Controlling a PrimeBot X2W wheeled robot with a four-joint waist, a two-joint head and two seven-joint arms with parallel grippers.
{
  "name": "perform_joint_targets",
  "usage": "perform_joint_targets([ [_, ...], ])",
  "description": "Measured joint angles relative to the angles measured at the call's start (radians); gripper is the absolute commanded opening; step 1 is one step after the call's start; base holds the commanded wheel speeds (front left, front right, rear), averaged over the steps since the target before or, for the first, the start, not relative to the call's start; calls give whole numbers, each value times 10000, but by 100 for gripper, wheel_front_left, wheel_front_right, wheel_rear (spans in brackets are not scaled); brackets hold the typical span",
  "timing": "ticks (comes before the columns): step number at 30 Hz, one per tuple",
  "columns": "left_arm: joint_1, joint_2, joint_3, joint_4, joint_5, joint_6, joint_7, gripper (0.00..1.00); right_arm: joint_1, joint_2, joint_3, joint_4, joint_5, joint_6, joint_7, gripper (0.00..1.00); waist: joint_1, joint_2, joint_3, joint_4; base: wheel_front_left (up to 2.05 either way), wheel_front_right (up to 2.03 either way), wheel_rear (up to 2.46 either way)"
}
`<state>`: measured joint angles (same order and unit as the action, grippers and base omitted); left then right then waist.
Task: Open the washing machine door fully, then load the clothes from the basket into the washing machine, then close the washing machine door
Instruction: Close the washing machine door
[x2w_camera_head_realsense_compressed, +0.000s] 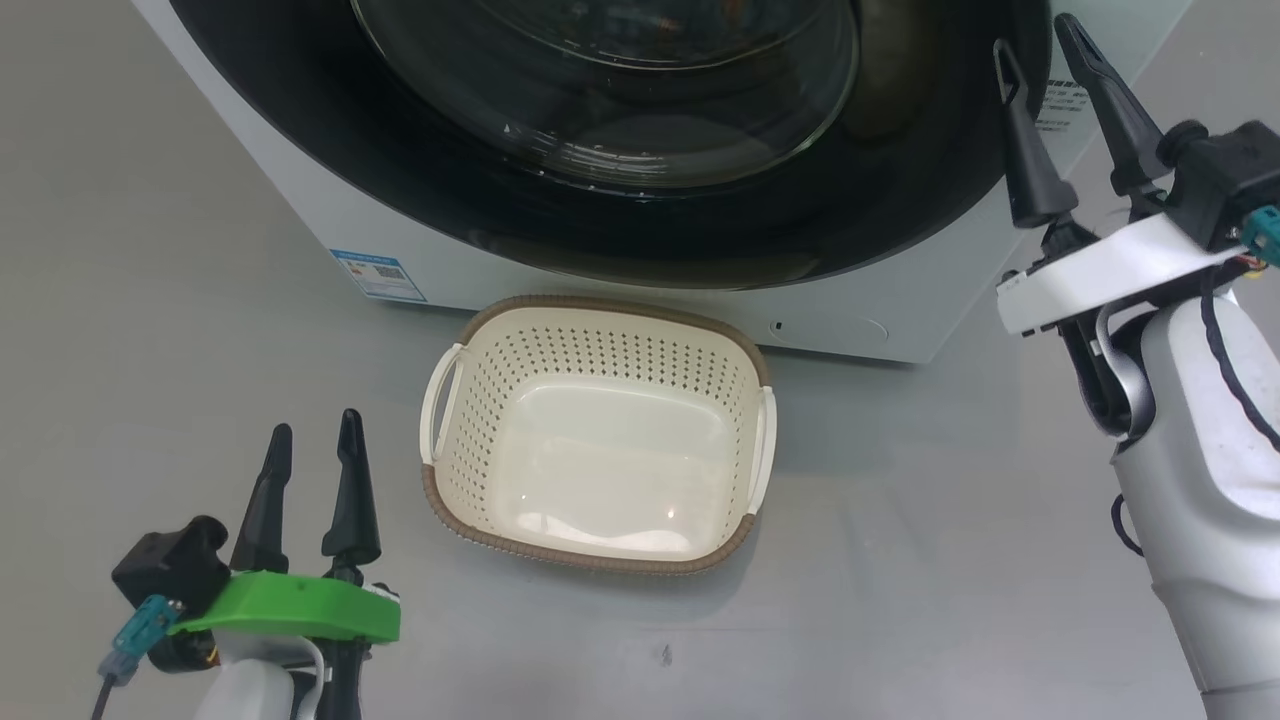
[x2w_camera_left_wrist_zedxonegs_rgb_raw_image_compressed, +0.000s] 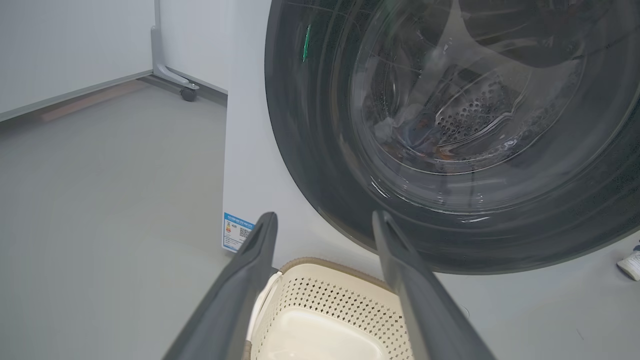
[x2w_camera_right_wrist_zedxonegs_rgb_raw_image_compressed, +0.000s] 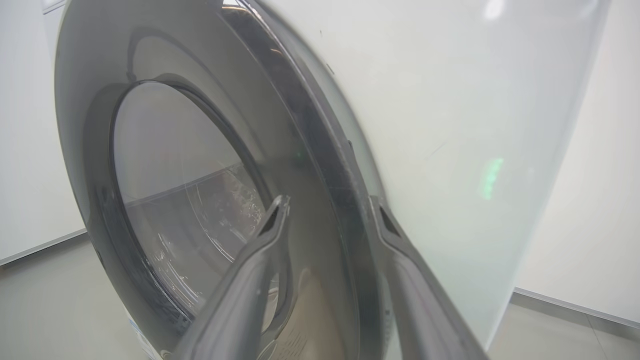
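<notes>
The washing machine door (x2w_camera_head_realsense_compressed: 900, 200) lies flat against the white washing machine (x2w_camera_head_realsense_compressed: 300, 230), its black rim around the glass bowl (x2w_camera_left_wrist_zedxonegs_rgb_raw_image_compressed: 475, 100). Through the glass, the clothes (x2w_camera_left_wrist_zedxonegs_rgb_raw_image_compressed: 400, 125) show dimly as pale and orange-brown shapes in the drum. The cream basket (x2w_camera_head_realsense_compressed: 600, 305) stands on the floor in front of the machine with nothing in it. My left gripper (x2w_camera_head_realsense_compressed: 315, 423) hovers open, left of the basket. My right gripper (x2w_camera_head_realsense_compressed: 1032, 35) is open at the door's right rim. In the right wrist view the door's edge (x2w_camera_right_wrist_zedxonegs_rgb_raw_image_compressed: 345, 210) runs between the fingertips of that gripper (x2w_camera_right_wrist_zedxonegs_rgb_raw_image_compressed: 330, 199).
A blue label sticker (x2w_camera_head_realsense_compressed: 378, 275) marks the machine's lower left corner. A wheeled stand foot (x2w_camera_left_wrist_zedxonegs_rgb_raw_image_compressed: 189, 92) stands by the wall left of the machine. The white bracket of my right gripper shows at the right edge of the left wrist view.
</notes>
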<state>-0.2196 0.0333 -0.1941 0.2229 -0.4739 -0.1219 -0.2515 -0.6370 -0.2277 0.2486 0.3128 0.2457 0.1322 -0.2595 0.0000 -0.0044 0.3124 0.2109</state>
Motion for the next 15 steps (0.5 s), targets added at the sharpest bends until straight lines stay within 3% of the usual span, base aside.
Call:
perform_joint_targets([
  [2,70,-2,21,163,65,0,0,100,355,12,-88,-136,21,0,0,98,0,0,-181,-84,0,0,0],
  [3,142,-2,42,209,117,0,0,100,532,27,-104,-190,23,0,0,100,0,0,-274,-127,0,0,0],
  [15,1102,38,493,756,470,0,2,100,2955,401,-614,-780,92,0,0,100,0,0,-1569,-736,0,0,0],
])
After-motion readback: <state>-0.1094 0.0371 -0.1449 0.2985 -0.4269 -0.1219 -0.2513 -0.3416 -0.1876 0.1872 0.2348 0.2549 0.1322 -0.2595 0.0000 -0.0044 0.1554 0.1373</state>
